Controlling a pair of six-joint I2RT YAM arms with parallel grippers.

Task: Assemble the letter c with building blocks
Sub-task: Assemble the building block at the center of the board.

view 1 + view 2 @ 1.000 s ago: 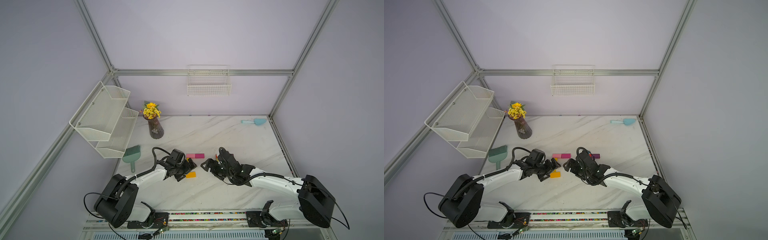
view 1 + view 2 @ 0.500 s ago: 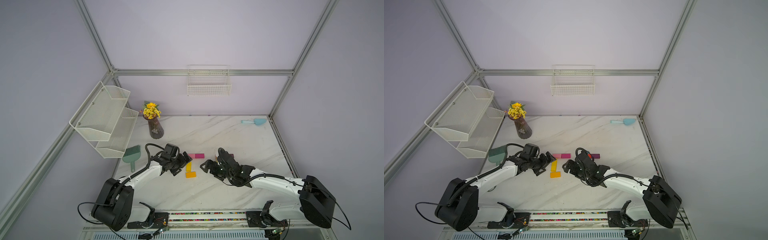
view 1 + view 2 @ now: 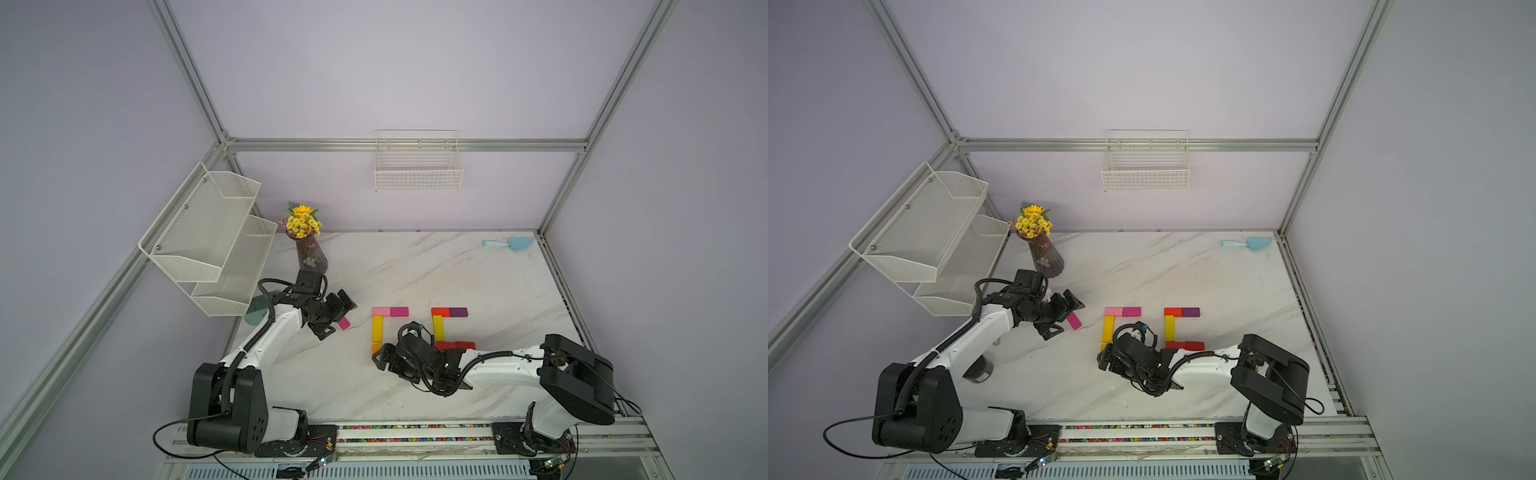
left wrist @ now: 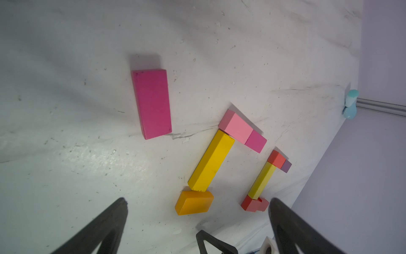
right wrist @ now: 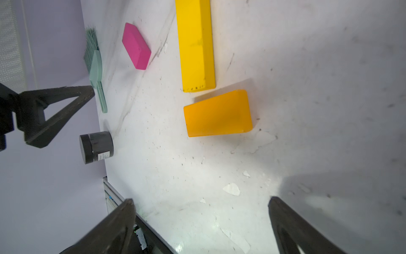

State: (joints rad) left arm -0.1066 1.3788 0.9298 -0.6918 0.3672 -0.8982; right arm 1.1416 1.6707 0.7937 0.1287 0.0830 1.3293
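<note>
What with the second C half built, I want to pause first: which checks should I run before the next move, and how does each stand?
1. Left gripper open and empty: ok.
2. Right gripper open and empty: ok.
3. Loose magenta rectangular block flat on the white marbled table, apart from the other blocks: ok.
4. Orange rectangular block square to the long yellow block beside it: not ok, it sits skewed.
5. Second block laid next to the orange one for the lower bar: not ok, none there.
6. Orange block touching the yellow one: cannot tell.
</note>
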